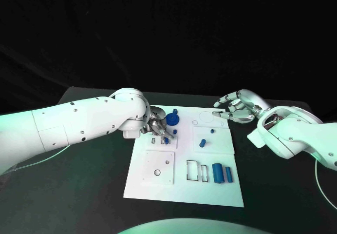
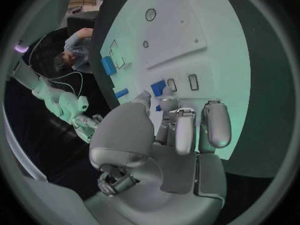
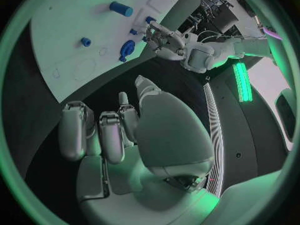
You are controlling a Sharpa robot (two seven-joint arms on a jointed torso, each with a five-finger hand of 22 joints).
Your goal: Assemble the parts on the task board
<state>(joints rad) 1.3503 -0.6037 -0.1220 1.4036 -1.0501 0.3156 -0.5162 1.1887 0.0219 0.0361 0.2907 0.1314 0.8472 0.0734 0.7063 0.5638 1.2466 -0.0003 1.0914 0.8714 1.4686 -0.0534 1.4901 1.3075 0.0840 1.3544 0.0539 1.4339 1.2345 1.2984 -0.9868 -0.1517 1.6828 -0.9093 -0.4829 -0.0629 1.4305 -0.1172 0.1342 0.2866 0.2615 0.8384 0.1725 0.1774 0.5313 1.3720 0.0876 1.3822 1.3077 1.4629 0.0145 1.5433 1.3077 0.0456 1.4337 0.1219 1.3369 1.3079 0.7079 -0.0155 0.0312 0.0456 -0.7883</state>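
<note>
Left hand (image 1: 156,127): fingers bent over a small blue part (image 1: 166,140), upper left of the task board (image 1: 184,192); grip indiscernible. Right hand (image 1: 237,107): upper right, fingers curled, empty. Advised: slow, vertical seating.

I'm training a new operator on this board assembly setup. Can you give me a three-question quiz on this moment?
1. True or false: the right hand holds a blue part.
2. Which hand is over the task board? A) left B) right C) neither
3. Fill in: the two blue cylinders lie beside each other near the board's ____ edge, nearest the robot.

Key: 1 false, its fingers are curled on nothing, off the board's far corner. 2 A, the left hand is over the small blue parts. 3 front.
</note>
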